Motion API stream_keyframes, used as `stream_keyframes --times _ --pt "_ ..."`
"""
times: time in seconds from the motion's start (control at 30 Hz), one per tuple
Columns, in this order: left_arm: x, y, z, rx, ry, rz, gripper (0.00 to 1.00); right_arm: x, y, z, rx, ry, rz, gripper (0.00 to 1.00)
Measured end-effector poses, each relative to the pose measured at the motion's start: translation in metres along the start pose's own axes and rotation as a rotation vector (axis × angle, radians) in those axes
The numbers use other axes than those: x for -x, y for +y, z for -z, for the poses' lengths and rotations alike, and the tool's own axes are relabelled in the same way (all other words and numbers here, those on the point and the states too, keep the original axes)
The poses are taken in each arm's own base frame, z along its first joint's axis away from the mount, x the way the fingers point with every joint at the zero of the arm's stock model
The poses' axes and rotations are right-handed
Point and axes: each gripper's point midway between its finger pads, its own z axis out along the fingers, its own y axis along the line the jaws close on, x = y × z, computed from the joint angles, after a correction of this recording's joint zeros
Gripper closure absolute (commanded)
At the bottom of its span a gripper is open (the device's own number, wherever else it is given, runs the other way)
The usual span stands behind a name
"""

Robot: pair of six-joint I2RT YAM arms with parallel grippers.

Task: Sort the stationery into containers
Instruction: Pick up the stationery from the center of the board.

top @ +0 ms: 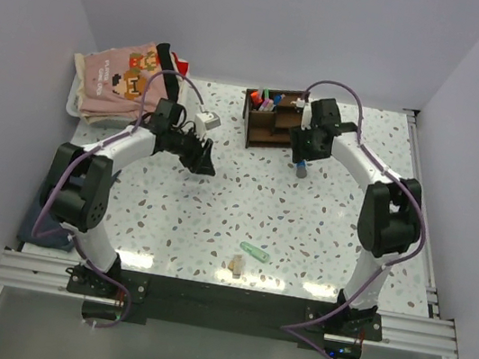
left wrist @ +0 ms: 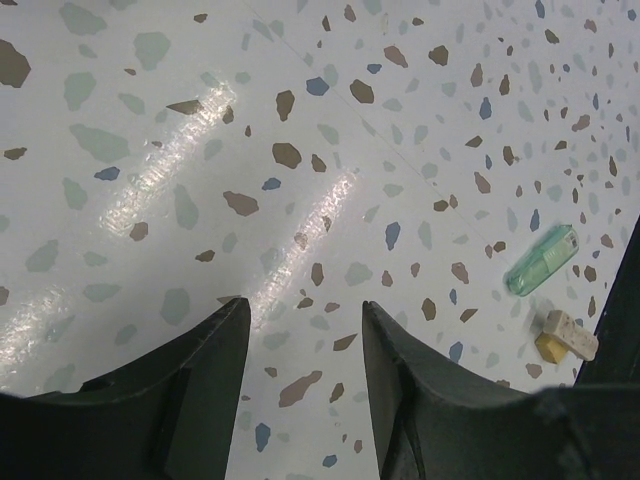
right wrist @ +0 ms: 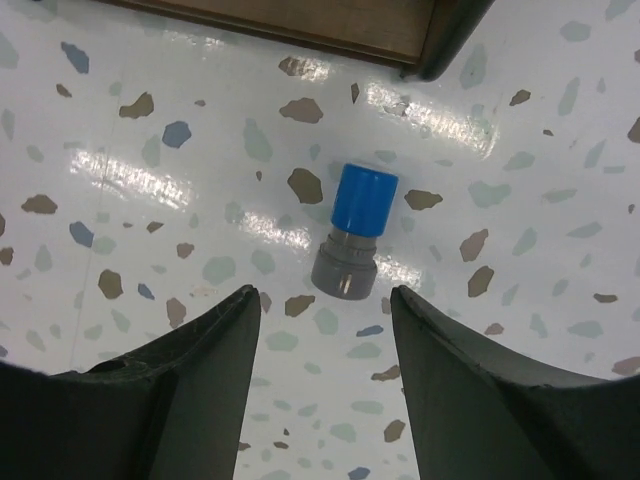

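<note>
One blue-capped pen [right wrist: 352, 230], tiny overhead, shows clearly from right wrist.

Two arms in play: one left arm [top: 93, 184], one right arm [top: 389, 212]. One dark wooden organizer [top: 271, 123] at upper centre, and a cluster of pens [top: 265, 103] standing in it, too small to count. Loose below: one blue-capped pen [right wrist: 355, 228], one mint green marker [left wrist: 541, 260], one beige-and-yellow piece [left wrist: 565, 335]. That's three strays! One white tray [top: 73, 103] of folded clothes upper left, and one small white object [top: 207, 121] right of it.
</note>
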Motion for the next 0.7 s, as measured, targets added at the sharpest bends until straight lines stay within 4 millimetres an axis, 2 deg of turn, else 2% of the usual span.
stream_keyframes --times 0.13,0.33,0.63,0.7 --pt "0.0 -0.003 0.005 0.019 -0.007 -0.01 0.47 -0.005 -0.001 -0.023 -0.024 0.021 -0.071 0.49" --pt "-0.002 -0.006 0.009 0.033 -0.01 -0.007 0.47 -0.011 -0.006 -0.05 -0.055 0.045 -0.09 0.52" --pt "-0.003 -0.006 0.009 0.037 -0.008 0.003 0.47 -0.008 -0.014 -0.06 -0.094 0.018 -0.082 0.57" --pt "-0.002 -0.006 0.008 0.035 -0.008 0.01 0.47 -0.017 -0.015 -0.063 -0.099 0.031 -0.076 0.57"
